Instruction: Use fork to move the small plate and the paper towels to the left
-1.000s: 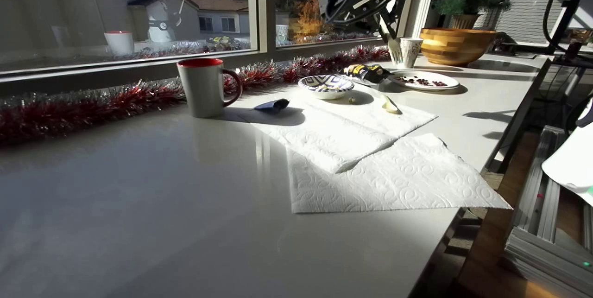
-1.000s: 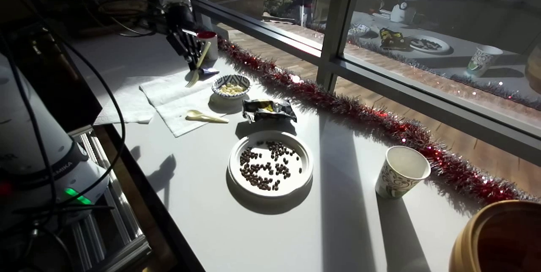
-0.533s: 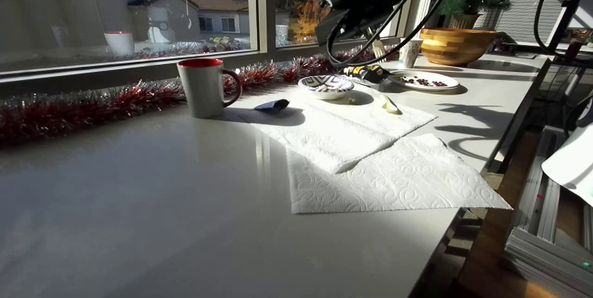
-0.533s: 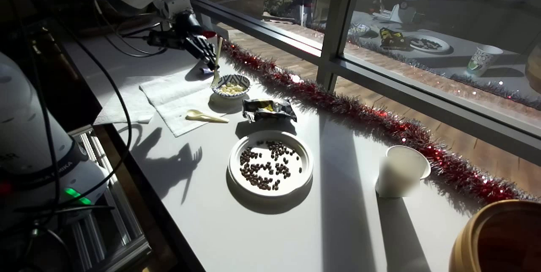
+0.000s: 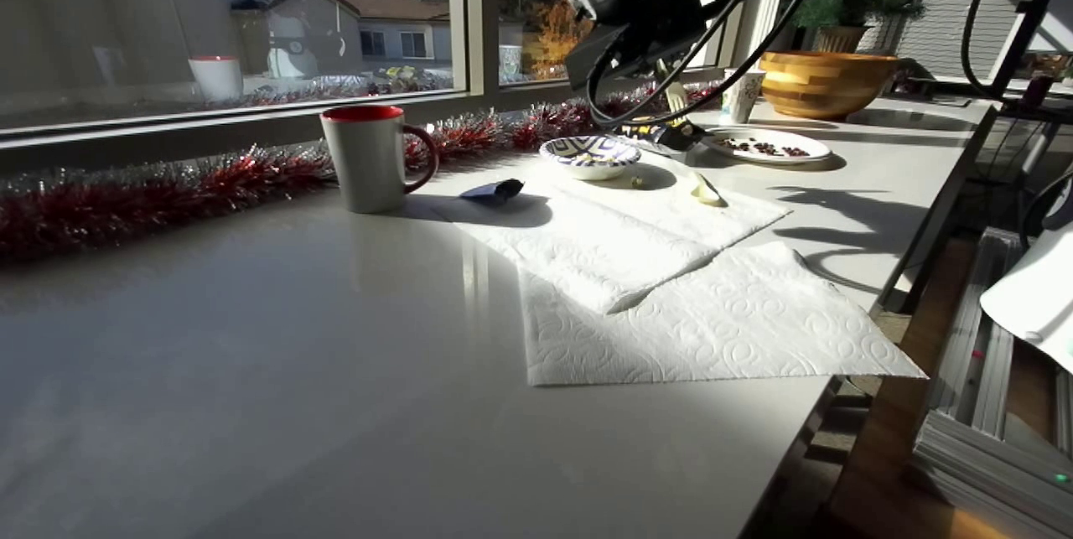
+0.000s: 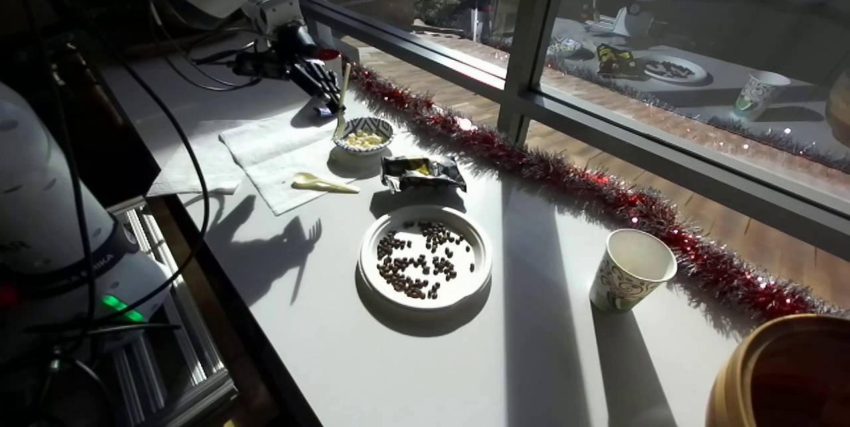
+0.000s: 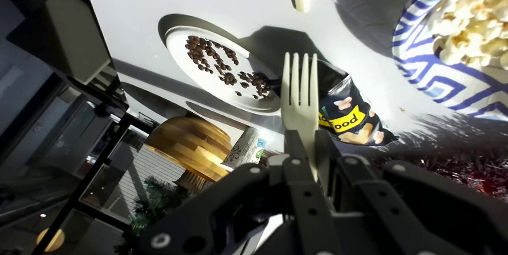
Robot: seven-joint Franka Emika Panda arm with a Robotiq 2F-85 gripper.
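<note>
Nearest in the wrist view: gripper [image 7: 309,138], clenched on the handle of a cream four-tined fork [image 7: 300,114]; we judge the fork light, probably plastic, apt to flex under load. Next: small plate [image 7: 426,66], round, shallow, white with blue zigzags, bearing loose popcorn [image 7: 476,29]; it stands at the margin of the paper towels [image 5: 696,317], on them or just beside, we cannot tell which, and apart from the tines in the wrist view. Expected handling: light, stiff, ready to slide; we would set the tines low against its outer wall, since a push at the rim might tip it and spill. Of the paper towels: two overlapping white sheets, embossed with loops, a corner overhanging the tabletop [image 5: 335,405] in an exterior view. Expected handling: limp, soft, nearly weightless, prone to crumple or tear if shoved edge-on; we would press down at the overlap and drag. Beyond, we list: pale spoon [image 6: 319,183], smooth; glossy black snack bag [image 7: 349,114], creased; round white plate [image 6: 458,293] of dark brown morsels [image 6: 402,274]; scroll-printed paper cup [image 6: 627,274], tapered; last, wooden bowl [image 5: 826,86], staved and golden
</note>
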